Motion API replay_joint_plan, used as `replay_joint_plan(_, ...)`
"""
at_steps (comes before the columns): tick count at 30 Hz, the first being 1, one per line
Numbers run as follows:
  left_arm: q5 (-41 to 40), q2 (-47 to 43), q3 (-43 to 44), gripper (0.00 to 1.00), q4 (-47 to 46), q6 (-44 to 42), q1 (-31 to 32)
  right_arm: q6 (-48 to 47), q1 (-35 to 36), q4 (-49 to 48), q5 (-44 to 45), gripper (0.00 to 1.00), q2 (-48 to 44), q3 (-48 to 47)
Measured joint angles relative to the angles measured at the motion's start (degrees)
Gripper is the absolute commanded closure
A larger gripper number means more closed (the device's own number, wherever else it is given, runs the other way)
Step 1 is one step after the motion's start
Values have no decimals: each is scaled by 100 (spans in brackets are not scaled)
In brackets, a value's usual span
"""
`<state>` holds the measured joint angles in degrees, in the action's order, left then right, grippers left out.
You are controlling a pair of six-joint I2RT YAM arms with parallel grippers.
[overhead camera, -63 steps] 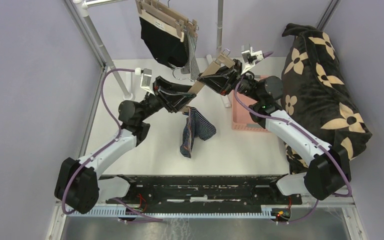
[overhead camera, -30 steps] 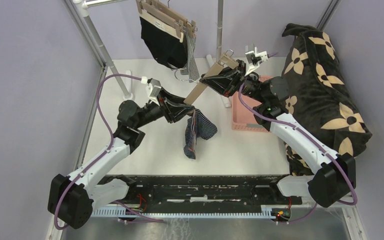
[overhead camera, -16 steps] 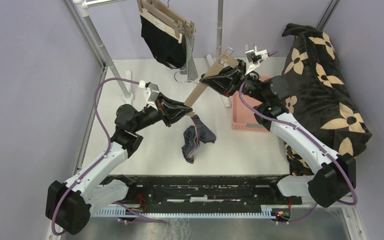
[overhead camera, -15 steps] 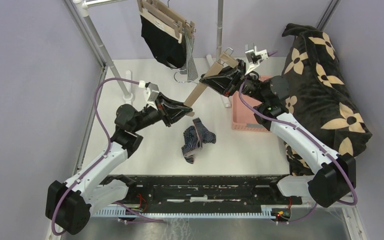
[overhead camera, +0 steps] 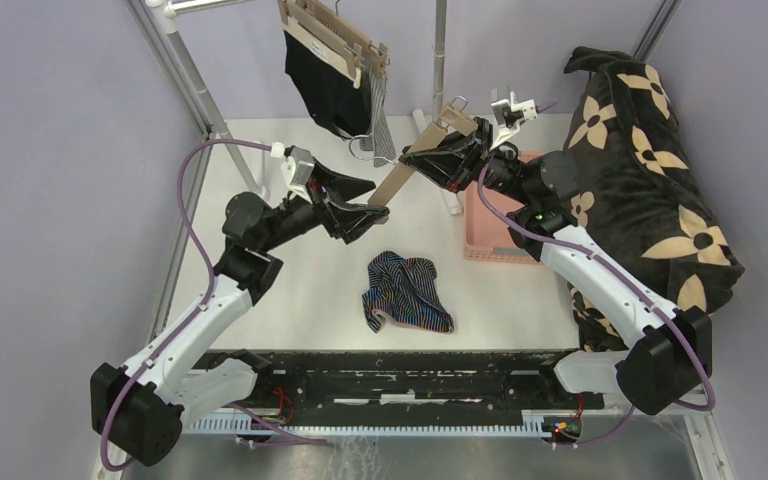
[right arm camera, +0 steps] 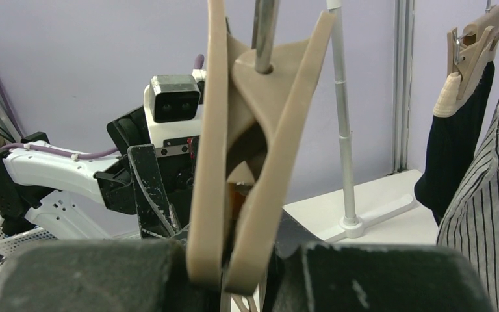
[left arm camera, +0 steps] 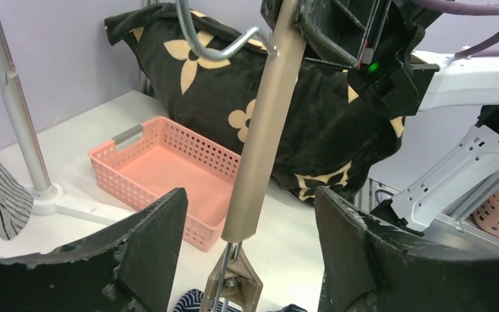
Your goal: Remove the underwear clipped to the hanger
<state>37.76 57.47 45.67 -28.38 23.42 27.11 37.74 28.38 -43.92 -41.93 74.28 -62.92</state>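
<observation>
The navy striped underwear (overhead camera: 407, 292) lies crumpled on the table, free of the hanger; its edge shows in the left wrist view (left arm camera: 188, 304). My right gripper (overhead camera: 457, 150) is shut on the bar of the tan hanger (overhead camera: 415, 160) and holds it tilted above the table. My left gripper (overhead camera: 365, 198) is open and empty, its jaws either side of the hanger's lower clip (left arm camera: 237, 283) without touching. The black underwear (overhead camera: 325, 85) and the grey-and-white striped underwear (overhead camera: 382, 120) hang clipped on hangers at the rail; both show in the right wrist view (right arm camera: 451, 149) (right arm camera: 487, 214).
A pink basket (overhead camera: 490, 225) stands right of centre, also in the left wrist view (left arm camera: 169, 175). The black blanket with tan flowers (overhead camera: 650, 170) fills the right side. A white stand pole and foot (left arm camera: 36, 188) stand behind the hanger.
The navy underwear came off the lower clip and dropped onto the table. My left gripper let go and opened. The right arm held still.
</observation>
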Motion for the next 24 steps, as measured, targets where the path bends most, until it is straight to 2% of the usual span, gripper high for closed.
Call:
replay_joint_plan(5, 85, 170, 168, 29, 0, -2, 0, -7, 0, 4, 7, 99, 0, 0)
replay_joint_plan(6, 138, 208, 175, 33, 2, -2, 0, -7, 0, 4, 7, 99, 0, 0)
replay_joint_plan(7, 166, 245, 175, 46, 2, -2, 2, -7, 0, 4, 9, 99, 0, 0)
replay_joint_plan(8, 192, 280, 175, 54, 2, 0, 2, -4, 0, 4, 7, 99, 0, 0)
replay_joint_plan(11, 295, 369, 175, 57, 0, -4, 2, 7, 0, 2, 11, 99, 0, 0)
replay_joint_plan(15, 361, 452, 175, 68, -28, 2, 2, 26, 0, 4, 9, 99, 0, 0)
replay_joint_plan(17, 468, 476, 175, 77, -94, 4, 2, 63, -2, 9, -7, 99, 0, 0)
replay_joint_plan(20, 721, 505, 177, 96, -201, 7, 2, 151, -4, 11, -33, 99, 0, -4)
replay_joint_plan(24, 911, 581, 229, 97, -262, 9, 0, 256, -28, 28, -72, 99, 0, -24)
